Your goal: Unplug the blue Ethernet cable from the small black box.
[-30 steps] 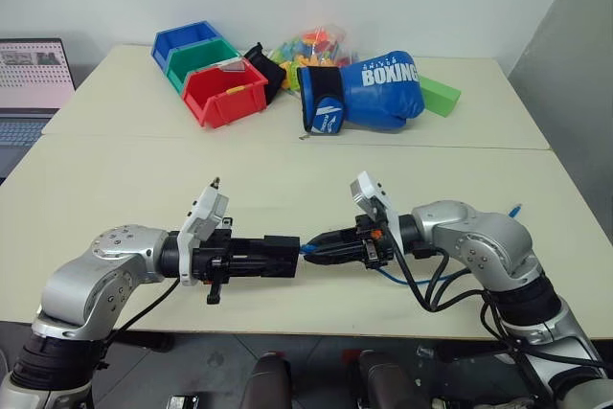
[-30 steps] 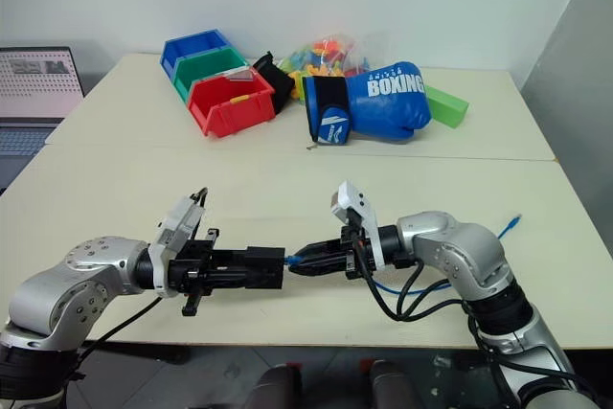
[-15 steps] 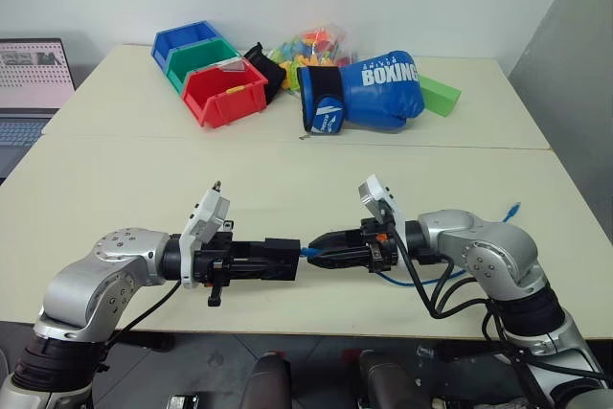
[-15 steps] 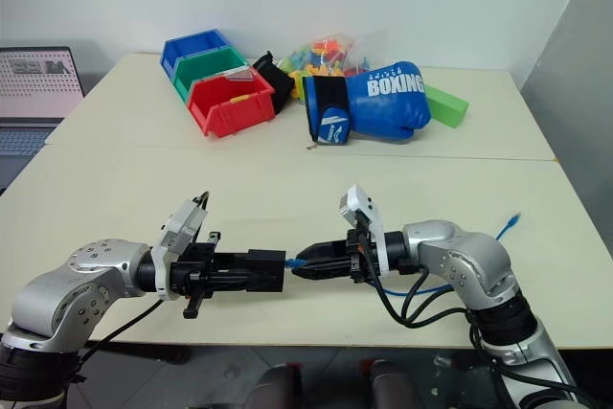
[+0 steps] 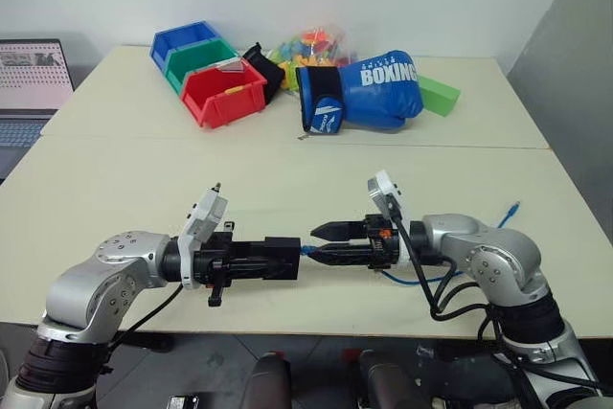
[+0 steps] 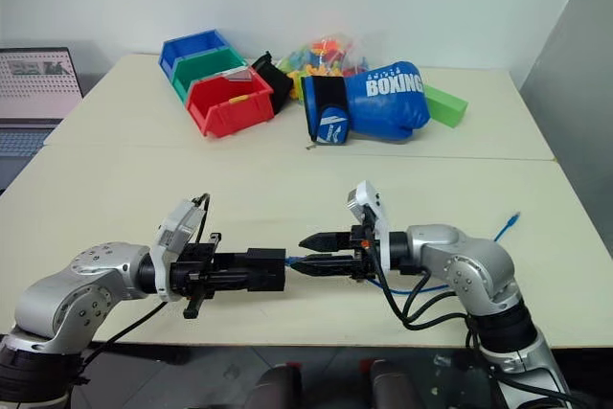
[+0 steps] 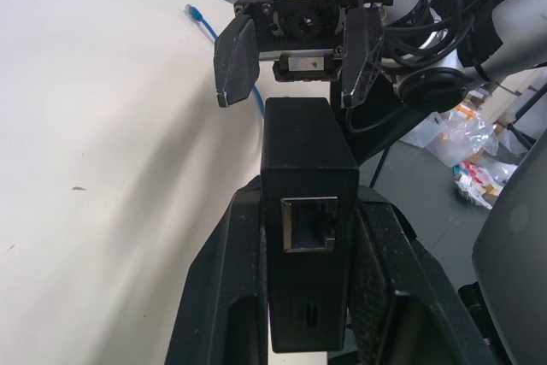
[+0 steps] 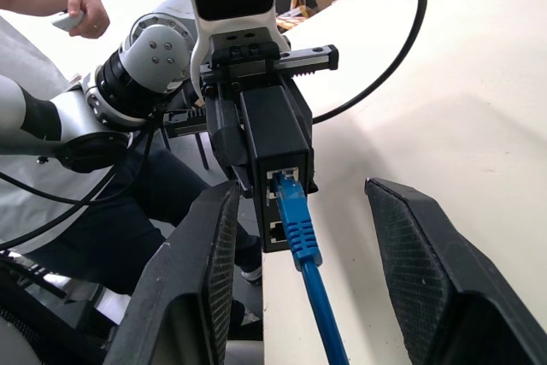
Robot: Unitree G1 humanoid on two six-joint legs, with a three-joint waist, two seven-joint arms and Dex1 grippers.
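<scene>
Right wrist view settles the key fact: the blue Ethernet cable is plugged into the upper port of the small black box, its blue boot hanging out of the socket. The box is pinched between the pressed-together fingers of the left hand, held level above the front part of the surface. The right hand faces it, fingers spread to either side of the cable just short of the plug, touching neither plug nor box as far as can be seen. From there the cable runs back under the right arm, and its far plug lies near the right edge of the surface.

To my eye the step in hand is getting a proper grip for the pull. The right hand would do best to close on the stiff boot right at the port, not on the thin cord behind it, which would only stretch or slip. A plug of this kind normally has a latch tab, which I cannot make out; one finger should land on that side and press it down. Then pull straight out along the port's axis, left hand clamped and steady. A sideways tug risks jamming the plug or twisting the box loose.
</scene>
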